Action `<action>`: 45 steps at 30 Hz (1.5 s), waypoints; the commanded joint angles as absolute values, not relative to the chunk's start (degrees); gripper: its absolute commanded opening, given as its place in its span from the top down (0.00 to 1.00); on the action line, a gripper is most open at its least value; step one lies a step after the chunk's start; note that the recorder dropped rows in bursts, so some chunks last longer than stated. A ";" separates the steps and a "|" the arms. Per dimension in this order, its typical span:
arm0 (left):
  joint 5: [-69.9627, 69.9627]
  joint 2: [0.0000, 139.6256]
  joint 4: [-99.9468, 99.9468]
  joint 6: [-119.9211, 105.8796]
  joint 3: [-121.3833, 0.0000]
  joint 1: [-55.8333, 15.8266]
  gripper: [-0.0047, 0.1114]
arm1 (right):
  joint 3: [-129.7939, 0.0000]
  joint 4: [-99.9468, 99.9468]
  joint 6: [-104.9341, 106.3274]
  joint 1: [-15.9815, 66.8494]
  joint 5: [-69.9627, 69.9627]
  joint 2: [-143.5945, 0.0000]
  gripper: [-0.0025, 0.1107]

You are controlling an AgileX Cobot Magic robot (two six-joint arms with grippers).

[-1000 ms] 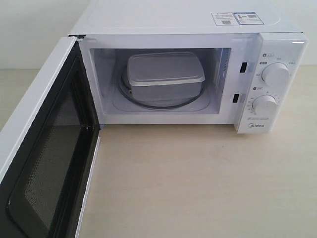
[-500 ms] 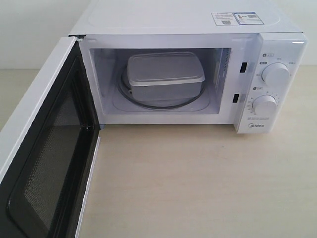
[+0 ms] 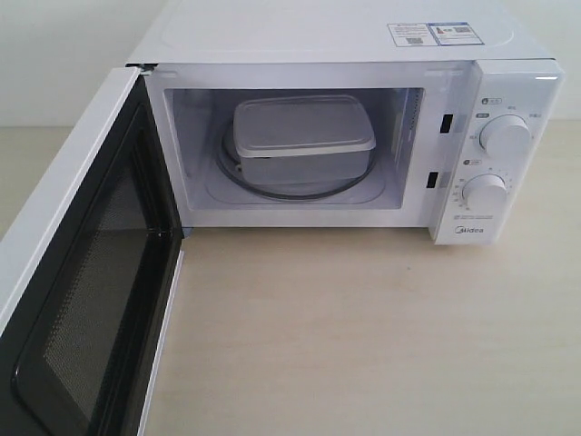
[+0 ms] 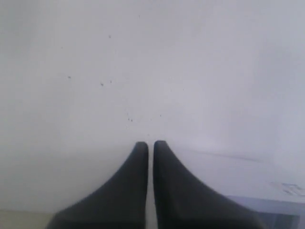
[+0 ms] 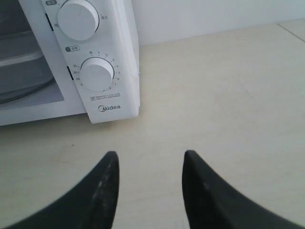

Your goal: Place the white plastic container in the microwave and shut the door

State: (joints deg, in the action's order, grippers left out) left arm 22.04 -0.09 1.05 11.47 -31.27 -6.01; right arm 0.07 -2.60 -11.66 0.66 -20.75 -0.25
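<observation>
The microwave (image 3: pixel 318 36) stands on the pale desk (image 3: pixel 363 336) with its door (image 3: pixel 100 300) swung wide open from the hinge at the microwave's left side, so the black inner frame and dark mesh window are in view. The white plastic container (image 3: pixel 302 136) sits inside the microwave, about in the middle of the cavity, resting on the glass turntable (image 3: pixel 290 193). Its lid is on and it lies level. The turntable's rim shows as a ring around the container's base. Two round white dials (image 3: pixel 506 136) sit one above the other on the microwave's right panel, and stickers (image 3: pixel 434 34) lie on its top near the right front corner.

The left claw (image 4: pixel 150 145) is closed, its two dark fingertips almost touching with only a thin slit between them, and it grips nothing. It points at a plain white wall, and a white corner of the microwave's top (image 4: pixel 248 179) shows beside it.

The right claw (image 5: pixel 150 155) is open, its fingers set well apart with only bare desk between them, and it holds nothing. It hangs over the desk well short of the microwave's right panel, away from the lower dial (image 5: pixel 96 74) and the Midea logo (image 5: pixel 109 108)
</observation>
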 commanded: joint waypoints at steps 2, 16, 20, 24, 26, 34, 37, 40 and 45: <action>22.79 0.00 4.91 12.06 -31.72 -5.85 0.92 | 0.00 -3.22 -11.63 0.59 -20.81 0.00 0.61; 52.60 25.29 6.83 1.53 -43.86 -5.85 0.92 | 0.00 -3.22 -11.63 0.59 -20.81 0.00 0.61; 58.84 34.58 9.86 -6.64 -47.21 -5.85 0.92 | 0.00 -3.22 -11.63 0.59 -20.81 0.00 0.61; 61.30 41.91 14.18 -13.01 -48.04 -5.85 0.92 | 0.00 -3.22 -11.63 0.59 -20.81 0.00 0.61; 60.77 44.85 15.33 -15.95 -48.04 -5.85 0.92 | 0.00 -3.22 -11.63 0.59 -20.81 0.00 0.61; 59.97 54.52 26.92 -36.20 -48.04 -5.85 0.92 | 0.00 -3.22 -11.63 0.59 -20.81 0.00 0.61; 59.86 56.34 33.12 -41.27 -48.04 -5.85 0.92 | 0.00 -3.22 -11.63 0.59 -20.81 0.00 0.61; 59.87 57.62 35.85 -44.44 -48.04 -5.85 0.92 | 0.00 -3.22 -11.63 0.59 -20.81 0.00 0.61; 59.99 59.12 47.88 -53.21 -48.04 -5.85 0.92 | 0.00 -3.22 -11.63 0.59 -20.81 0.00 0.61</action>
State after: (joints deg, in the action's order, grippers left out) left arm 60.05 58.32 39.32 -47.56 -47.80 -5.96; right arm 0.07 -2.60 -11.66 0.66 -20.79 -0.25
